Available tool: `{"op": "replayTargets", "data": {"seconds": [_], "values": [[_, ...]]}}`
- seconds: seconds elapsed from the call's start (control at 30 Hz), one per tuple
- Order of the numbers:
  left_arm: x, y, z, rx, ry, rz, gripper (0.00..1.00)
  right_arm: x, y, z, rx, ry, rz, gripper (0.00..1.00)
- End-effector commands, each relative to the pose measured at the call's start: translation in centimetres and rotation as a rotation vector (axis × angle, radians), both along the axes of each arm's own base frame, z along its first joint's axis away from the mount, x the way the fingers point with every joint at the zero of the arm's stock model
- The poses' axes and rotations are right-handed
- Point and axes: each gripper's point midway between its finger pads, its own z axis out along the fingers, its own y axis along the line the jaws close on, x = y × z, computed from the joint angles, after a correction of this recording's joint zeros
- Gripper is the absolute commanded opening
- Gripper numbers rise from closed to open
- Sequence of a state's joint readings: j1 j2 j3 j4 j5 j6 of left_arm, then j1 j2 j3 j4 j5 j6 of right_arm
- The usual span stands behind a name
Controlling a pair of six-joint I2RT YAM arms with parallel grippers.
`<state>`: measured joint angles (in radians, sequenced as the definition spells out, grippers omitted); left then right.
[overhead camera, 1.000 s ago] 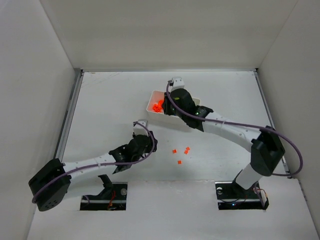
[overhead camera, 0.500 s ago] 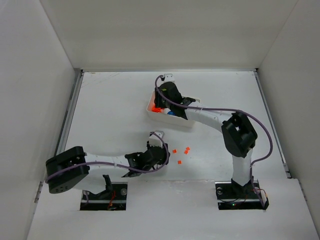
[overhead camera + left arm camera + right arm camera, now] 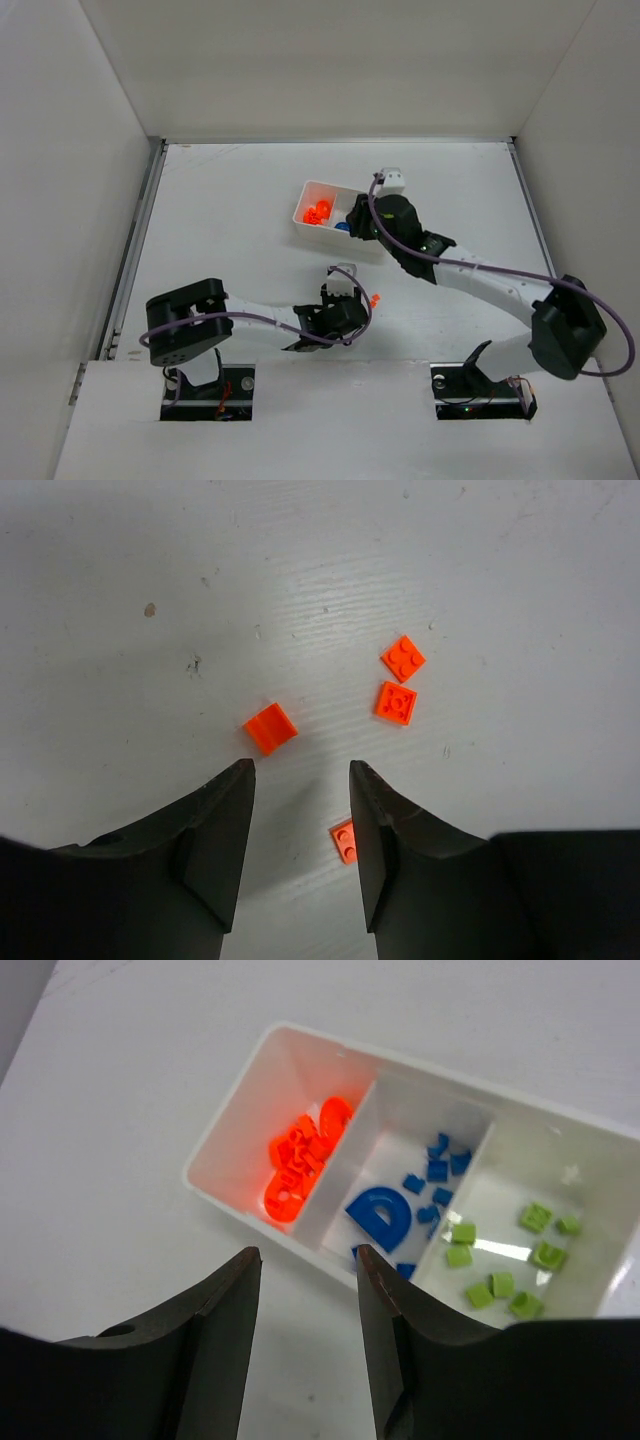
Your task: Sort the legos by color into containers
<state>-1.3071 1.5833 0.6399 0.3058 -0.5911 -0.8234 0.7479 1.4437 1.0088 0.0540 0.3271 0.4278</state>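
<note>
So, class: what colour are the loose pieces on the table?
Orange-red legos; best seen in left wrist view.

The tray [image 3: 240, 1145] lies on the table [image 3: 220, 220]. Loose legos [image 3: 397, 702] lie at five o'clock from it. More sit inside its compartments [image 3: 425, 1125].

The left arm [image 3: 262, 316] and the right arm [image 3: 488, 284] share one build: slim white tubular links joined by bulky matte-black joint housings [image 3: 566, 336] with rounded corners. A thin purple cable [image 3: 500, 270] runs along each arm in loose loops. Each wrist carries a small white boxy camera mount [image 3: 392, 179]. The squat black bases [image 3: 478, 388] look alike, and a speck of red wiring shows at the left one. The left gripper [image 3: 300, 780] and the right gripper [image 3: 305, 1265] end in smooth black plastic fingers [image 3: 215, 840], broad at the root and narrowing to blunt tips.
</note>
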Motion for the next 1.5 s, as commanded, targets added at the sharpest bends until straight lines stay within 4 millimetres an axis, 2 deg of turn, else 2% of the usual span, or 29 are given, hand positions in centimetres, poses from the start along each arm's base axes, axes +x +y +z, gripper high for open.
{"op": "replayTargets", "data": {"seconds": [0.0, 0.2, 0.57, 0.73, 0.93, 1.03, 1.13, 1.27, 1.37, 1.47], "values": [[0.9, -0.2, 0.5, 0.013, -0.019, 0.094, 0.39, -2.0, -1.8, -0.5, 0.045, -0.022, -0.036, 0.49], [1.4, 0.6, -1.0, 0.094, -0.032, 0.179, 0.35, -5.4, -4.9, -3.1, 0.102, 0.010, -0.063, 0.49], [1.8, 1.7, -2.3, 0.218, -0.044, 0.234, 0.33, -8.3, -6.7, -7.7, 0.116, 0.098, -0.075, 0.48], [1.9, 2.2, -2.2, 0.241, -0.066, 0.249, 0.34, -8.9, -6.6, -7.6, 0.152, 0.097, -0.059, 0.47], [2.7, 1.6, -2.9, 0.260, -0.059, 0.242, 0.34, -8.8, -6.6, -7.6, 0.150, 0.094, -0.060, 0.47], [2.8, 1.3, -2.9, 0.247, -0.052, 0.232, 0.28, -8.9, -6.7, -7.7, 0.157, 0.096, -0.066, 0.47], [2.9, 1.3, -2.9, 0.237, -0.045, 0.215, 0.13, -8.9, -6.9, -7.8, 0.153, 0.098, -0.073, 0.47], [3.2, 1.5, -1.0, 0.201, -0.063, 0.209, 0.09, -9.1, -7.8, -8.3, 0.168, 0.107, -0.121, 0.44], [4.3, 2.0, 1.6, 0.140, -0.087, 0.228, 0.09, -9.7, -8.5, -9.8, 0.139, 0.157, -0.148, 0.41], [6.4, 2.6, 5.2, 0.068, -0.126, 0.239, 0.09, -10.6, -8.5, -11.1, 0.109, 0.213, -0.150, 0.36]]}}
